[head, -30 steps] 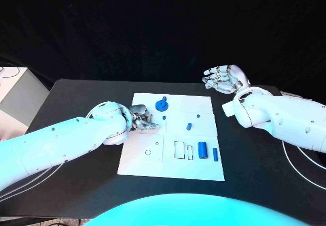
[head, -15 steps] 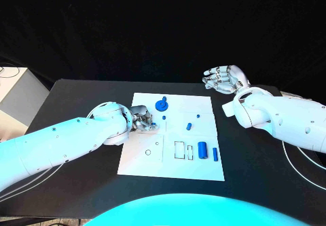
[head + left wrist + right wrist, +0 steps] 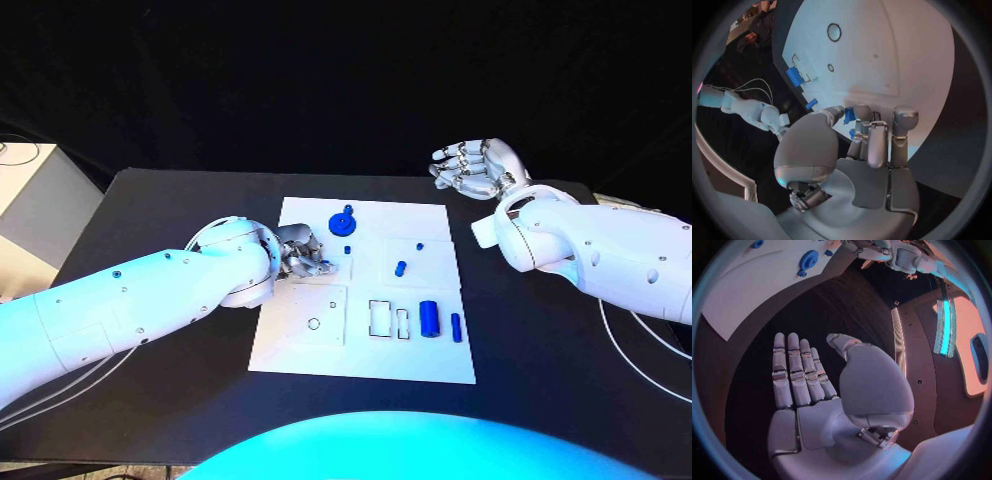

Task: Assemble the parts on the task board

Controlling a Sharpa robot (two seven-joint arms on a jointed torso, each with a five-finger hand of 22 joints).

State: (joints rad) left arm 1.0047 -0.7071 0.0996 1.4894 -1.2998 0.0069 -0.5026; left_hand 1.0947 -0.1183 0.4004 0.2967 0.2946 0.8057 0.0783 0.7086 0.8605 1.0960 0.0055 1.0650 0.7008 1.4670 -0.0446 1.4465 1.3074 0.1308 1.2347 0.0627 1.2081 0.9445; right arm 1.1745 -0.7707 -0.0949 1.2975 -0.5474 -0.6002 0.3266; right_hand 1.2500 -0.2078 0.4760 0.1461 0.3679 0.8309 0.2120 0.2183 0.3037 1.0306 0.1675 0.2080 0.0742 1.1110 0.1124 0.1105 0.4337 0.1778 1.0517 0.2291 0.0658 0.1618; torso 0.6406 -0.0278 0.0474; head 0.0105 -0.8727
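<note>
Looking down from the head camera, the white task board lies in the middle of the black table. The left hand sits over the board's left edge, fingers curled in close together. A round blue part with a stem stands just beyond it near the board's far edge, with a tiny blue piece just beside the fingers. Further right lie a small blue peg, a thick blue cylinder and a slim blue pin, the last two side by side near the board's right edge. The right hand hangs off the board's far right corner, well apart from every part, holding nothing.

From the left wrist, the left hand has its thumb and fingers drawn together over the board, and a small blue part shows between the fingertips; it appears pinched, though the contact is partly hidden. Two more blue pieces lie on the board beyond.

From the right wrist, the right hand is flat and wide, fingers straight and side by side above the dark table, empty. The board's corner with the round blue part lies well beyond the fingertips.
</note>
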